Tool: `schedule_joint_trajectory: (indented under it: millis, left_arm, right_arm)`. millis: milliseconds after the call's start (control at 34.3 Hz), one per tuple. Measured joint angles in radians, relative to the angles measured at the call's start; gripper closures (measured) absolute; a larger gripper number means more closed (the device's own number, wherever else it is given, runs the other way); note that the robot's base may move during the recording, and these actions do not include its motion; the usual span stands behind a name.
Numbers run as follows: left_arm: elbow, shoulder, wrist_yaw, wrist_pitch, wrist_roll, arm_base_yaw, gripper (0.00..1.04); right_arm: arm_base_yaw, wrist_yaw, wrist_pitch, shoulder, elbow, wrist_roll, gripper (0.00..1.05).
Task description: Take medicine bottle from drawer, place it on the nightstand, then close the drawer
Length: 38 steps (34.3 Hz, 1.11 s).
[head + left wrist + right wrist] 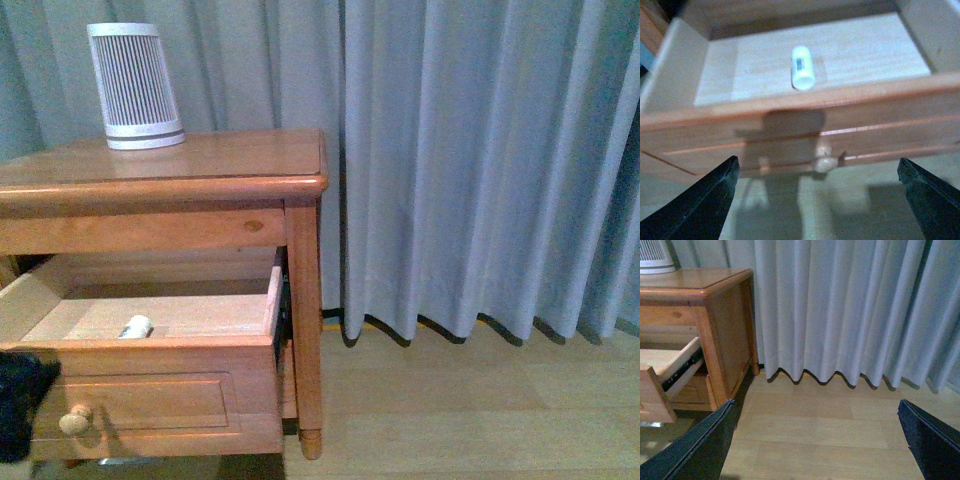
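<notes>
From my seat the drawer [140,345] is pulled well out of the nightstand [200,160], and the medicine bottle [135,326] lies on its side on the pale drawer floor, close behind the front wall and nothing touching it. The left wrist view gives me the relation I need: the bottle [802,67] lies ahead of and below the left gripper [817,161], beyond the front rim of the drawer [790,100] and slightly to one side of the knob [824,159], with its long axis running front to back in the drawer. The left jaws are spread wide, empty, and their closing line runs along the drawer front, so I judge they would close across the bottle's narrow width with little or no wrist turn. The right gripper [816,402] is also spread wide and holds nothing; it looks past the cabinet's side at the curtain [850,310] and bare floor, well away from the drawer's inside. So the left arm is clearly the nearer one, and I'd reach forward over the front rim and down, taking care not to clip it
</notes>
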Motion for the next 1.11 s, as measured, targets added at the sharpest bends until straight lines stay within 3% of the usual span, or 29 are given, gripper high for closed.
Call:
schedule_joint_trajectory:
  millis: [204,321,525,642,700,788,875,934,1050,1109]
  left_arm:
    - [-0.042,-0.494,-0.032,-0.185,-0.071,-0.014,0.07]
    - [-0.093,-0.801,-0.097,-0.365,-0.096,-0.092,0.07]
    - [-0.151,-1.087,-0.146,-0.57,-0.13,-0.157,0.07]
    - [-0.161,-1.116,-0.15,-0.592,-0.14,-0.162,0.07]
    - [-0.182,-1.125,-0.205,-0.55,-0.144,-0.171,0.15]
    - [-0.241,-1.171,-0.21,-0.525,-0.149,-0.152,0.34]
    - [-0.284,-1.201,-0.179,-0.521,-0.15,-0.127,0.51]
    - [-0.308,-1.225,-0.089,-0.521,-0.15,-0.056,0.63]
    - [-0.346,-1.269,-0.075,-0.521,-0.152,-0.016,0.88]
    - [-0.356,-1.28,-0.074,-0.521,-0.152,-0.016,0.95]
  right_arm:
    - [0.0,0.0,0.0,0.0,0.0,0.0,0.07]
    - [0.0,0.0,0.0,0.0,0.0,0.0,0.07]
    - [0.0,0.0,0.0,0.0,0.0,0.0,0.07]
    - [0.0,0.0,0.0,0.0,0.0,0.0,0.07]
    - [0.0,0.0,0.0,0.0,0.0,0.0,0.07]
    - [0.0,0.0,0.0,0.0,0.0,0.0,0.07]
    - [0.0,0.0,0.0,0.0,0.0,0.0,0.07]
    - [0.0,0.0,0.0,0.0,0.0,0.0,0.07]
    - [0.0,0.0,0.0,0.0,0.0,0.0,0.07]
    - [0.0,0.0,0.0,0.0,0.0,0.0,0.07]
